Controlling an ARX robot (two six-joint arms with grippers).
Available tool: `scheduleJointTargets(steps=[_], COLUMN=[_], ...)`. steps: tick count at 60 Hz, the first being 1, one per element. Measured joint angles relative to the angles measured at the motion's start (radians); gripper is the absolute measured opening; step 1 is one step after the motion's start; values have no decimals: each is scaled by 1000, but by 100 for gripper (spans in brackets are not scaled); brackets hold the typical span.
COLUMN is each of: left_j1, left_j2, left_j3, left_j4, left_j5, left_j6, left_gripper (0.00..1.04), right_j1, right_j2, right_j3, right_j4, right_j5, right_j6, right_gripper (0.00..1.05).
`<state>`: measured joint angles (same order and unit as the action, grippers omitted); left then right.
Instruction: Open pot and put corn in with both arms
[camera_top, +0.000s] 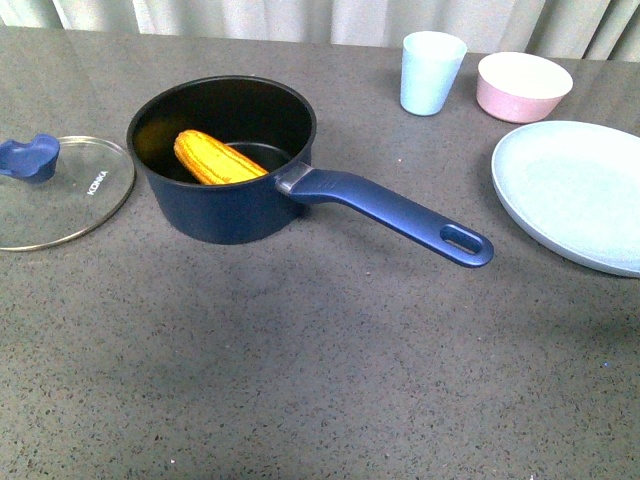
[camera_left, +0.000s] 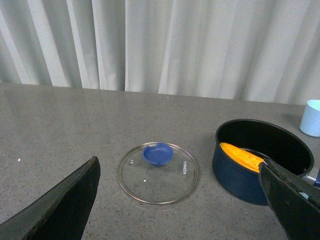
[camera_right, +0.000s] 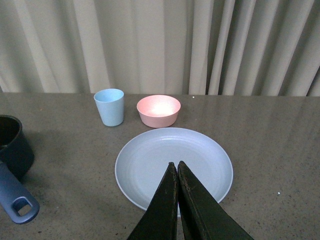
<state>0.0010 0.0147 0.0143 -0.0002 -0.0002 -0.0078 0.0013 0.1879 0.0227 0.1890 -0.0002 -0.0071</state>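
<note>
The navy-blue pot (camera_top: 225, 205) stands uncovered on the grey table, its long handle (camera_top: 400, 214) pointing right and toward me. The yellow-orange corn (camera_top: 215, 158) lies inside it, leaning on the near wall. The glass lid (camera_top: 70, 200) with its blue knob (camera_top: 28, 158) lies flat on the table left of the pot. Neither arm shows in the front view. In the left wrist view my left gripper (camera_left: 180, 172) is open and empty, above the lid (camera_left: 159, 172), with the pot (camera_left: 260, 157) and corn (camera_left: 241, 155) to one side. In the right wrist view my right gripper (camera_right: 175, 165) is shut and empty above the pale-blue plate (camera_right: 150, 160).
A pale-blue plate (camera_top: 580, 195) lies right of the pot's handle. A light-blue cup (camera_top: 431, 72) and a pink bowl (camera_top: 523, 86) stand at the back right. White curtains hang behind the table's far edge.
</note>
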Motion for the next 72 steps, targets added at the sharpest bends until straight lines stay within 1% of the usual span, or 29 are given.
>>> scheduleJointTargets(steps=[3,7,10,42,44,46,49,54,57,59,66,69,72], left_j1=[0,0,0,0,0,0,0,0,0,0,0,0,0], left_j2=[0,0,0,0,0,0,0,0,0,0,0,0,0], left_j3=[0,0,0,0,0,0,0,0,0,0,0,0,0], left_j4=[0,0,0,0,0,0,0,0,0,0,0,0,0], left_j5=[0,0,0,0,0,0,0,0,0,0,0,0,0], left_j6=[0,0,0,0,0,0,0,0,0,0,0,0,0], left_gripper=[96,96,96,96,96,96,96,96,96,96,96,96,96], right_j1=[0,0,0,0,0,0,0,0,0,0,0,0,0], right_j2=[-11,-97,-153,-182,-182,-182,-182,-182,-182,-182,-182,-182,-182], right_j3=[0,0,0,0,0,0,0,0,0,0,0,0,0], right_j4=[-11,-128,-176,-187,-187,-188,-187,-187,-187,-188,-187,-188,-188], right_j5=[0,-3,0,0,0,0,0,0,0,0,0,0,0], right_j6=[0,0,0,0,0,0,0,0,0,0,0,0,0], right_gripper=[2,2,2,2,6,13,20,36,43,50,69,79,93])
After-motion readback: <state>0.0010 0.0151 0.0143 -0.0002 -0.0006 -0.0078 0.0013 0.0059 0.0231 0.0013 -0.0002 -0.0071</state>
